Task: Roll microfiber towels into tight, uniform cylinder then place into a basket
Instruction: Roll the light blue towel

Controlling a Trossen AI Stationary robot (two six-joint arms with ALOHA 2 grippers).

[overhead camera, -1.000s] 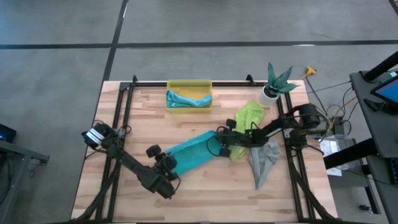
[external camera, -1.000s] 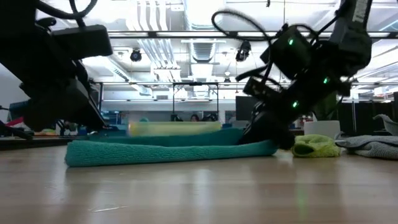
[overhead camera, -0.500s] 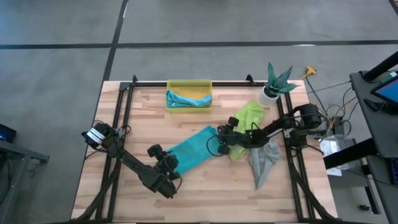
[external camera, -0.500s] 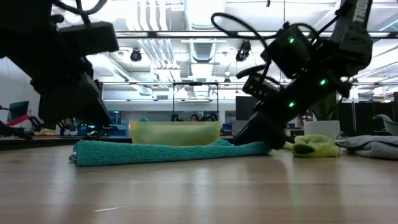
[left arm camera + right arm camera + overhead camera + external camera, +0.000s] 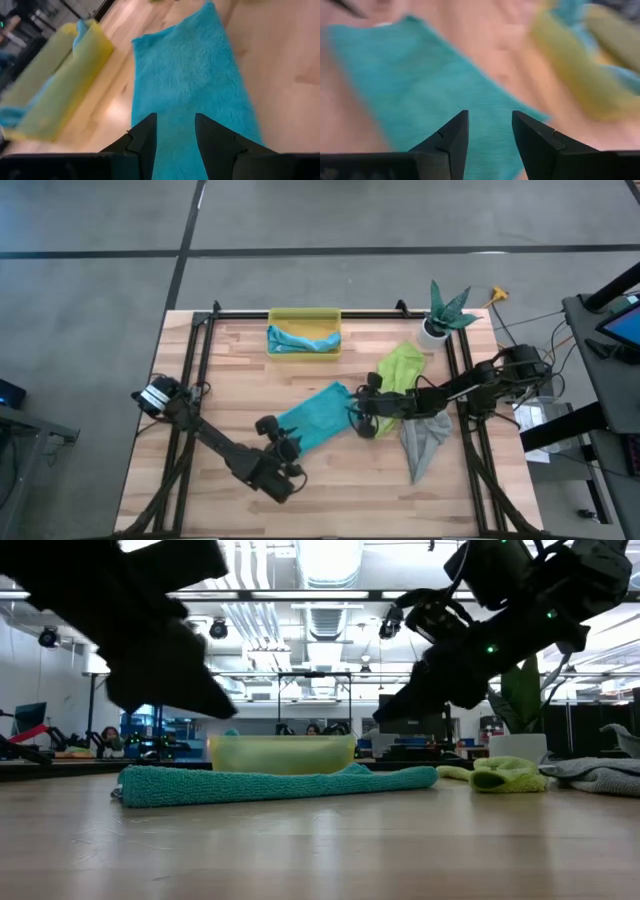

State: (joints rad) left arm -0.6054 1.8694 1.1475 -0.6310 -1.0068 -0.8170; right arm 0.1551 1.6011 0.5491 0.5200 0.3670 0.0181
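Teal towel lies flat mid-table, in front of the yellow basket holding a light blue towel. Left gripper and right gripper hover above its opposite ends, fingers parted, holding nothing.

teal towel lying flat and unrolled, slanted across mid-table. light blue towel bunched inside yellow basket at far edge. lime green towel crumpled, grey towel crumpled just beside it.
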